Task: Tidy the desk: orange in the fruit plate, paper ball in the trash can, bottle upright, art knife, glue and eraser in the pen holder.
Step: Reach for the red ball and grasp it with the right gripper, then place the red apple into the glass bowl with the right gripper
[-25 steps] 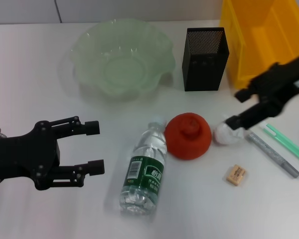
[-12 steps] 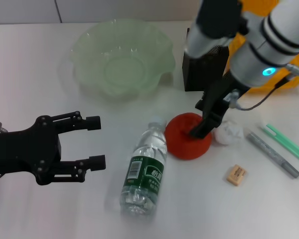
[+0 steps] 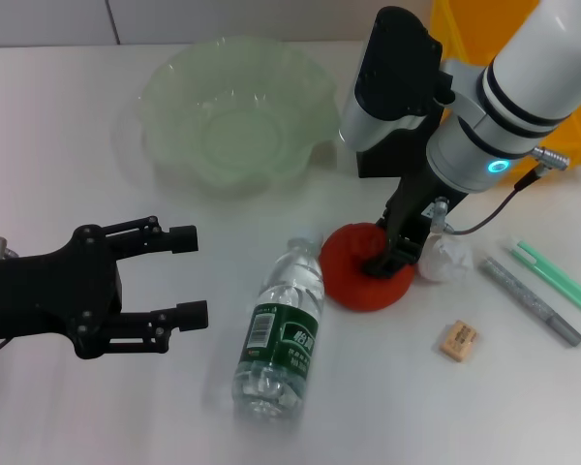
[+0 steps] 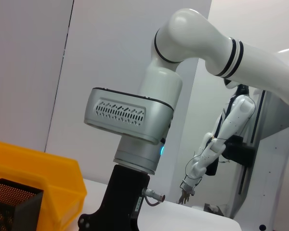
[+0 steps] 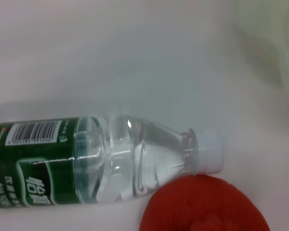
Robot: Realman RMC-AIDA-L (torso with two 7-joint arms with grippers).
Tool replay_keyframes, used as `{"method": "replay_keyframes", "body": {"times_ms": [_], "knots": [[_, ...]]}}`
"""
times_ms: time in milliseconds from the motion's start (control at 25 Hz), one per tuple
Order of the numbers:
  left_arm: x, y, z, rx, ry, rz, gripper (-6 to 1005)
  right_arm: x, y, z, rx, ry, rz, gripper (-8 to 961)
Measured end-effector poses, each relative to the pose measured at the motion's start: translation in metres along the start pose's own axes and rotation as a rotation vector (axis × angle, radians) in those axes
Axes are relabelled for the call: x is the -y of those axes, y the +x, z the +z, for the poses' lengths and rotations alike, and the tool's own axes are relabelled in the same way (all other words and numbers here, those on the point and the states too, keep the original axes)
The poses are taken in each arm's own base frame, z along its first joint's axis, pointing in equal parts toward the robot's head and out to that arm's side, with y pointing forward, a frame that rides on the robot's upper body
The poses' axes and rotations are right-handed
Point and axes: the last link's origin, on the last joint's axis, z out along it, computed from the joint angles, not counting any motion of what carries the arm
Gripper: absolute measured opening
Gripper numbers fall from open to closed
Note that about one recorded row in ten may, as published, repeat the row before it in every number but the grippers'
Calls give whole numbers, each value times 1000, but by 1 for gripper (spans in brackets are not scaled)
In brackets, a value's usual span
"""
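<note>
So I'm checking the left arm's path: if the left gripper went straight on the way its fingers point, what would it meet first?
Either the lying bottle or, if it would pass over that, the right arm; I can't tell which. The left gripper is open, its fingers pointing across the table that way; the gripper's height above the table is unclear.

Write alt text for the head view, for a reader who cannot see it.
The right pincer is down on the orange at mid-desk, the paper ball just beside it. The bottle lies on its side near the open left pincer; the fruit plate sits behind.
</note>
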Motion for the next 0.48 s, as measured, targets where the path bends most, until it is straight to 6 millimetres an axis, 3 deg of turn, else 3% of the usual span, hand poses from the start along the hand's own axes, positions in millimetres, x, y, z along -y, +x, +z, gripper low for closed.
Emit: {"method": "replay_keyframes", "body": {"times_ms": [160, 480], "knots": [[0, 0, 0, 0, 0, 0, 830, -2, 1, 2, -10, -2, -13, 628], [-1, -1, 0, 1, 1, -3, 830, -3, 0, -1, -7, -4, -17, 301]]}}
